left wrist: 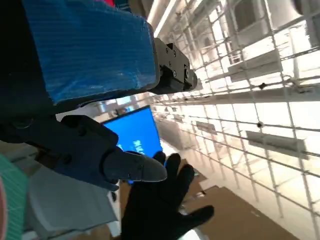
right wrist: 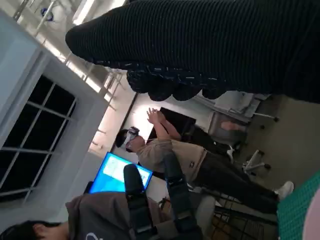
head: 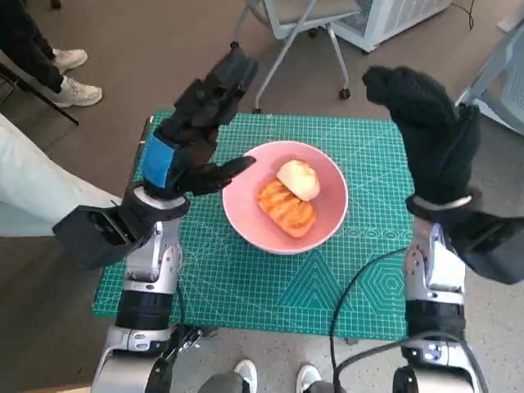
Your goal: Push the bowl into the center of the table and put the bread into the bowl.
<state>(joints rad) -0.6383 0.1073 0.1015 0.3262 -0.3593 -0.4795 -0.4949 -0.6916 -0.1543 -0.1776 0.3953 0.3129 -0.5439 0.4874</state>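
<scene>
A pink bowl point(head: 248, 214) sits near the middle of the green cutting mat point(head: 246, 286). Inside it lie two pieces of bread: a pale round bun point(head: 299, 178) and a golden braided pastry point(head: 286, 207). My left hand point(head: 190, 139) is raised above the mat's left side, fingers spread, holding nothing; its thumb points toward the bowl's rim. My right hand point(head: 430, 135) in the black glove is raised above the mat's right edge, fingers apart and empty. In the left wrist view the gloved right hand point(left wrist: 162, 207) shows beyond my left hand point(left wrist: 85, 75).
A person's pale trouser leg point(head: 41, 192) lies close to the table's left side, with white shoes point(head: 72, 90) farther back. An office chair base point(head: 286, 49) stands behind the table. A black cable point(head: 360, 278) loops over the mat's front right. A person point(right wrist: 190, 160) stands raising hands.
</scene>
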